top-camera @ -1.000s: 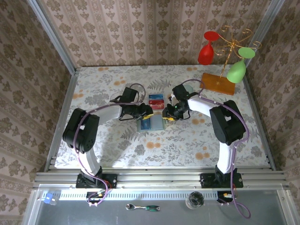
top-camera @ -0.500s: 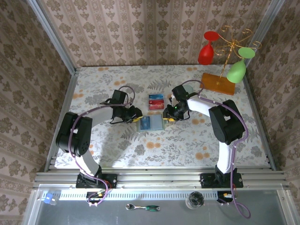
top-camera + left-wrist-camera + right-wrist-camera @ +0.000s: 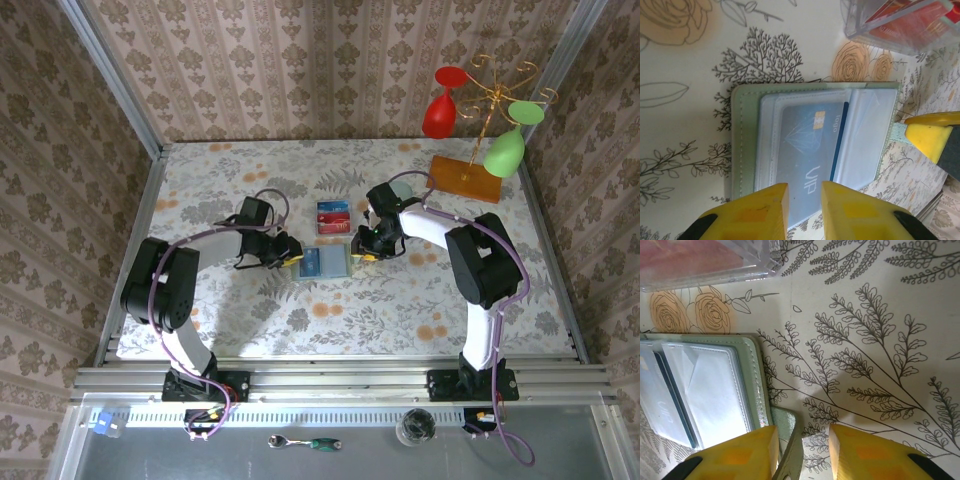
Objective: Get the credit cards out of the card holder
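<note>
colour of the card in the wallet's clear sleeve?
Blue card, dulled by the plastic, with a gold chip. Shows best in the left wrist view.

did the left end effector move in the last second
Yes. The left end effector pulled back leftward, from over the card holder to its left edge, farther from the clear card box.

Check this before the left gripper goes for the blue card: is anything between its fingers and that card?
Only the clear sleeve of the open card holder covers the blue card. The left gripper is at the holder's edge, with nothing else between.
</note>
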Controlling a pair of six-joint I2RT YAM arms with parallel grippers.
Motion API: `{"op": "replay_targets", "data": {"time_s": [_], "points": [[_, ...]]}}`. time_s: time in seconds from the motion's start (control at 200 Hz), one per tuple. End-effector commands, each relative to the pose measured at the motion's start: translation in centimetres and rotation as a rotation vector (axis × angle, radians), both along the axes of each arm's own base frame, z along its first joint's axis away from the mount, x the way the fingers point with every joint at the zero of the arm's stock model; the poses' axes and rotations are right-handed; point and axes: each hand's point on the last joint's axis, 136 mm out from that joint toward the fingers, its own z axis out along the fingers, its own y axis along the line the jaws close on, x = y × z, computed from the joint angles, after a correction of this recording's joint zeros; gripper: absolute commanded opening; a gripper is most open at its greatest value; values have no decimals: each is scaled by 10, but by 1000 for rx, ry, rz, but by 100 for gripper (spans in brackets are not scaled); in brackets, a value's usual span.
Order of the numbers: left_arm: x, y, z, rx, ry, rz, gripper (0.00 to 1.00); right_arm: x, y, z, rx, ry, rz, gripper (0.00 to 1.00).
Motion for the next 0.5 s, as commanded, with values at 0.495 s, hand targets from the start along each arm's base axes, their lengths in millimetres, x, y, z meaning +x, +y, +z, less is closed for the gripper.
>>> {"op": "replay_targets", "data": {"time_s": [0.495], "points": [[-16,3,-16,-12,31,-18,17,1,34,84,39,-167,49,32]]}}
